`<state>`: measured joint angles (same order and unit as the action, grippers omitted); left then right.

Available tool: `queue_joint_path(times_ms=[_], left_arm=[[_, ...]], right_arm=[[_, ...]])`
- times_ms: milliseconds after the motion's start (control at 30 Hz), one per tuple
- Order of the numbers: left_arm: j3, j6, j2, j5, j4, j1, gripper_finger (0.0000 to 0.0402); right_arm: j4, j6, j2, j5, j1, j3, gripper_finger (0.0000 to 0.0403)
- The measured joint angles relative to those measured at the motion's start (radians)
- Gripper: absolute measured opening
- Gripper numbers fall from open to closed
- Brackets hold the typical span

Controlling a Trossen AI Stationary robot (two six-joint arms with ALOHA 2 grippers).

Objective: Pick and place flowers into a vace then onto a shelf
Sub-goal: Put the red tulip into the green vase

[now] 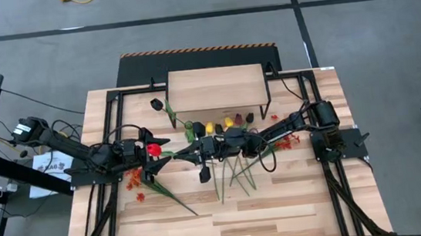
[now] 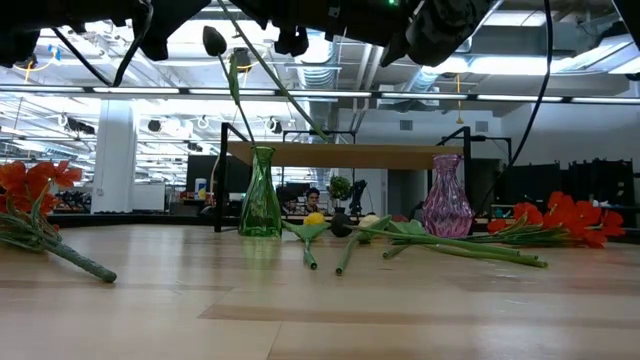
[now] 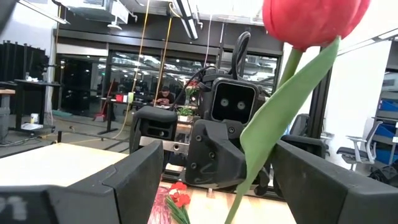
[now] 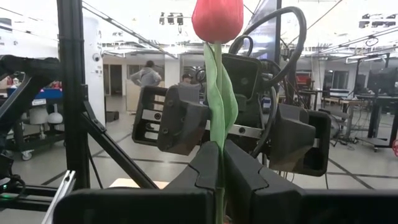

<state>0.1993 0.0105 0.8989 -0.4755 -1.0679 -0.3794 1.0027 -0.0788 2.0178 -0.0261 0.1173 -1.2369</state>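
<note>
A red tulip (image 1: 153,148) hangs in the air above the table's middle left, with my right gripper (image 4: 219,180) shut on its green stem. The bloom (image 4: 217,18) stands above the fingers. My left gripper (image 3: 227,186) faces it from the table's left, open, with one finger on each side of the stem and leaf (image 3: 273,124), touching neither. A green vase (image 2: 260,205) holding a dark tulip (image 2: 213,40) and a purple vase (image 2: 445,195) stand by the shelf (image 1: 215,89). Several tulips (image 1: 231,170) lie flat on the table. My right gripper pinches the red tulip's stem (image 4: 219,163) between its two fingers, well below the bloom. The fingers reach in from the table's right, close to level. The tulip is lifted clear of the table, bloom end up, and its stem (image 2: 280,90) slants down below the fingers.
Sprays of red-orange blossoms lie on the table at the left (image 2: 30,190) and at the right (image 2: 565,220). The shelf's black legs (image 1: 270,89) and the black frame rails (image 1: 95,206) along both table sides stand near the arms. Bare wood lies toward the near edge (image 1: 221,225).
</note>
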Motion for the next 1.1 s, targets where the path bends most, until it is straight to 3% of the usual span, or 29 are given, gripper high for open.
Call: queue_joint_path(times_ms=[300,767,1100], left_arm=[[0.000,0.000,0.000,0.026,0.001,0.000,0.0277],[0.000,0.001,0.000,0.053,0.004,0.000,0.0127],[0.000,0.012,0.000,0.053,0.003,0.000,0.0086]], right_arm=[[0.000,0.000,0.000,0.000,-0.002,0.000,0.0008],[0.000,0.000,0.000,0.000,-0.002,0.000,0.0008],[-0.001,0.000,0.000,0.002,-0.002,0.000,0.0008]])
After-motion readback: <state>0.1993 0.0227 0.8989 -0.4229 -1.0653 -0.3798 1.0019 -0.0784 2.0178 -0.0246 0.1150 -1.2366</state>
